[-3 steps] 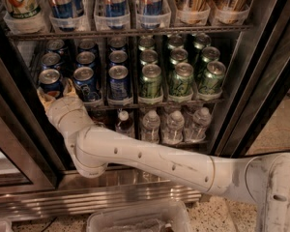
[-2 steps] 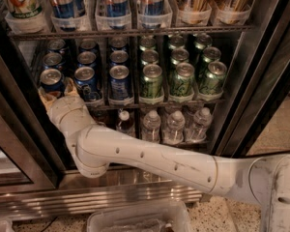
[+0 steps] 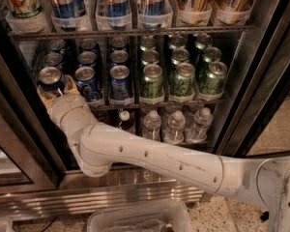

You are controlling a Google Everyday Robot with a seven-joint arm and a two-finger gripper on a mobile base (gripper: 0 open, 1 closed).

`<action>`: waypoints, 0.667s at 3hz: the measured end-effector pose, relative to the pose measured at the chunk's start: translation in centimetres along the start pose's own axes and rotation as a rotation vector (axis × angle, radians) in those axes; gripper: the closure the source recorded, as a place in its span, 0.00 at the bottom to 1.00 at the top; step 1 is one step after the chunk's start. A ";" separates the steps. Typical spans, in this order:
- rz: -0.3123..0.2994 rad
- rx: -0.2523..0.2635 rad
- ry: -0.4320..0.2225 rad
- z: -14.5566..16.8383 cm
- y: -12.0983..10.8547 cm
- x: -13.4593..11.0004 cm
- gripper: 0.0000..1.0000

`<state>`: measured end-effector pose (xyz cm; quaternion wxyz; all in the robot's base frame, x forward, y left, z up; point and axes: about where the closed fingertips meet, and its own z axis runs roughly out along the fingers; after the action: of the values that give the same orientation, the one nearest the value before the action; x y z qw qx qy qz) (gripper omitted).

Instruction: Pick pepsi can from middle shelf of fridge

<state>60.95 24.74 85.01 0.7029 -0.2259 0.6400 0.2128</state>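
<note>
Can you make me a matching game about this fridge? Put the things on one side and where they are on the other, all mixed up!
Things:
1. blue pepsi cans
2. green cans
3. water bottles
4. gripper

Places:
A. on the rack below the middle shelf
B. right half of the middle shelf
C. at the front-left pepsi can
D. left half of the middle shelf

Pairs: 1-D, 2-B, 3-A, 4-C
</note>
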 end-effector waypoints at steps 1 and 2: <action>-0.013 -0.012 -0.008 -0.4 0.0 -0.9 1.00; -0.024 -0.025 -0.015 -0.9 0.0 -1.6 1.00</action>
<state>60.09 24.24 86.54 0.7074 -0.2408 0.6291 0.2141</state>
